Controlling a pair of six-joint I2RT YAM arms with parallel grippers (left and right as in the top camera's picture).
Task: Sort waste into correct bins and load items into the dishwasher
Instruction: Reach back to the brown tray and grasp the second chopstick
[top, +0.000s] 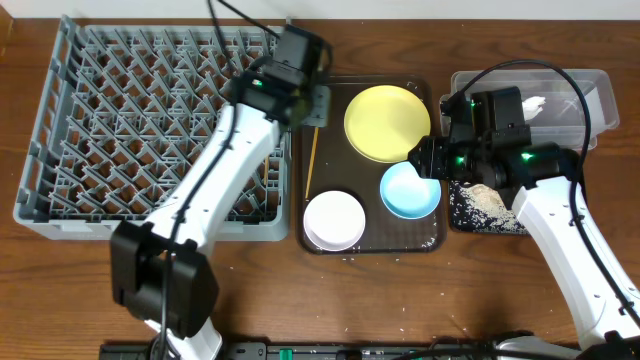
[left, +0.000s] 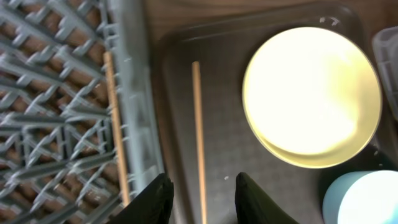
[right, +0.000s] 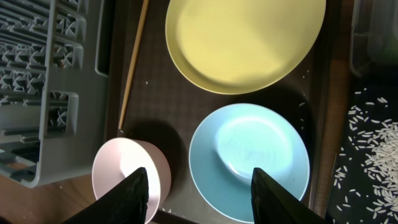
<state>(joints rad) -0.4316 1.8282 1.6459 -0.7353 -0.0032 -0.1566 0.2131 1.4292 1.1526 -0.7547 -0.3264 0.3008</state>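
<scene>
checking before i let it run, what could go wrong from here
The chopstick on the brown tray lies flat beside the dish rack wall, so the open left gripper could clip that wall. The right gripper hangs over the blue bowl close to the yellow plate and might knock it.

No writing, label, brand, number or sign can be read in any of the three views. The surfaces that show most plainly, the grey dish rack (top: 150, 130) at the left of the overhead frame, the yellow plate (top: 387, 122), the light blue bowl (top: 410, 190) and the white bowl (top: 334, 220) in the middle, and the clear tub (top: 600, 90) at the upper right, all appear as plain colour with no legible print.
</scene>
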